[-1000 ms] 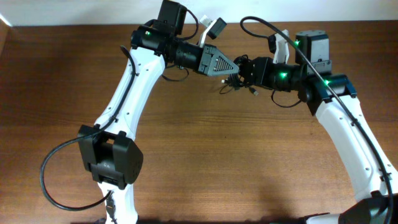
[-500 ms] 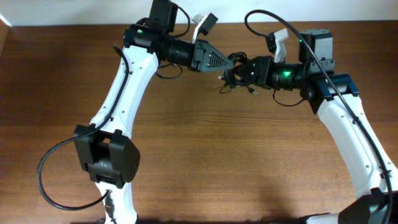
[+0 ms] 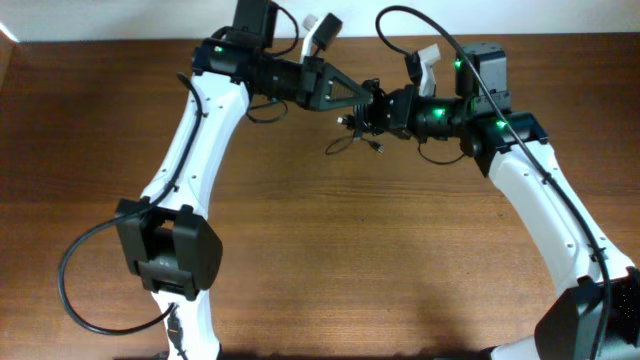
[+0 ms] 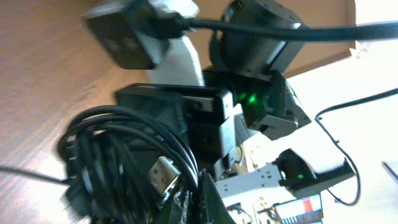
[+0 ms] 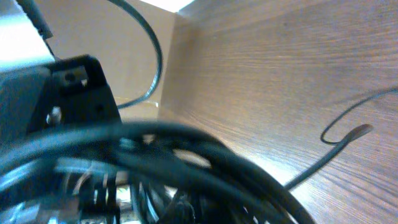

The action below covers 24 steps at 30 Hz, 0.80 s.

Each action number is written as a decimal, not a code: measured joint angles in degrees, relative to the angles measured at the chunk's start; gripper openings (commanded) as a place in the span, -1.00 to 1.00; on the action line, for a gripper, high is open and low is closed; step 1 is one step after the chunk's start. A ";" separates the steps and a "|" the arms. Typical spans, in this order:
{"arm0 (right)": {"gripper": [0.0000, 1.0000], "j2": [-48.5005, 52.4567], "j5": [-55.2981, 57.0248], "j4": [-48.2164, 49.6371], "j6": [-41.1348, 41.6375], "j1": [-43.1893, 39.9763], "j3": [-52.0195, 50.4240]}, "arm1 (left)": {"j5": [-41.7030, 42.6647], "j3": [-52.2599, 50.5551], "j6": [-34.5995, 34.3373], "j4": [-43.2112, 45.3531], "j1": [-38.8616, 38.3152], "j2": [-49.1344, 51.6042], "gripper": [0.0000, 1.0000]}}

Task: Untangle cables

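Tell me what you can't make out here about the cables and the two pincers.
Overhead: cables too small to count; left pincer and right pincer meet there, hiding both grips.
Left wrist: the cables and the bottom edge mostly hide its fingers.
Right wrist: blurred cables cross the lower part of the view, hiding its fingers.

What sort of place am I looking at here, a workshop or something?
Most likely a robotics lab or test bench rather than a home. Two white robot arms with green indicator lights stand at a wooden table, and between them they hold up a tangle of thin black cables.
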 measured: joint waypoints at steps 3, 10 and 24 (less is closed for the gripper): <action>-0.92 0.15 3.91 -8.37 -3.96 -3.37 0.17 | -5.25 -0.22 -0.83 -0.61 3.06 0.17 -1.00; -0.28 0.48 7.74 -11.45 -10.36 -6.49 0.00 | -13.62 -0.09 -2.71 -3.87 4.31 0.17 -1.00; -0.12 0.52 6.45 -24.41 -18.40 -20.70 -0.04 | -87.08 -1.44 -8.24 -17.33 -20.90 0.17 0.99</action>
